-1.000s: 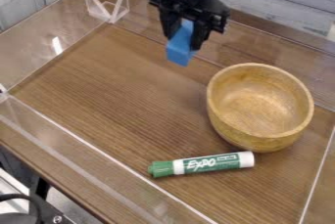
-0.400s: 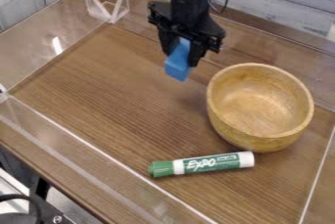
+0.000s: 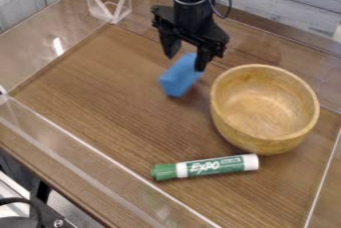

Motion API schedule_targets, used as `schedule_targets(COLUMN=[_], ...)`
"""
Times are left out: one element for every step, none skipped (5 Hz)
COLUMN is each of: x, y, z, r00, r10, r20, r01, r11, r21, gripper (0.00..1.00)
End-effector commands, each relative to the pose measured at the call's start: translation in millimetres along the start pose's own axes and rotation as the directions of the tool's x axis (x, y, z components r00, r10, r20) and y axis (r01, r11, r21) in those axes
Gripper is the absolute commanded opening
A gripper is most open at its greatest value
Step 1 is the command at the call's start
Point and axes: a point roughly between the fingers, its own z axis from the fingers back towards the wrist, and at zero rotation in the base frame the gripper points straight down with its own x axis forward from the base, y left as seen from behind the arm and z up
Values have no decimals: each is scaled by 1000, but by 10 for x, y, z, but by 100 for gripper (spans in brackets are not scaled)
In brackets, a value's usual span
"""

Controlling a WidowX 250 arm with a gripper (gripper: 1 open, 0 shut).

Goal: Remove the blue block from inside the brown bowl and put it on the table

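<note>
A lab test bench: wood-grain table (image 3: 107, 93) fenced by clear acrylic walls (image 3: 54, 48).

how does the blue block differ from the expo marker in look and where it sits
The blue block is plain bright blue and chunky; the Expo marker is long, thin, green and white with lettering. The block appears blurred just below the gripper, left of the brown bowl; the marker lies flat and sharp at the table's near edge. Both are outside the bowl.

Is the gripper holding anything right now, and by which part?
Nothing is held. The gripper has its jaws open above the blue block, which appears blurred just below the fingertips, beside the brown bowl and over the table.
</note>
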Motion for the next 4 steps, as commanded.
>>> schedule_targets(x=[90, 96, 102, 104], y=[45, 35, 23, 16], z=[125, 187, 247, 309], r00=[999, 999, 998, 998], r10=[-3, -12, -23, -36], r20=[48, 50, 54, 55], r01=[2, 11, 21, 35], r11=[1000, 1000, 1000, 999], r21=[14, 18, 22, 25], gripper=[100, 100, 100, 100])
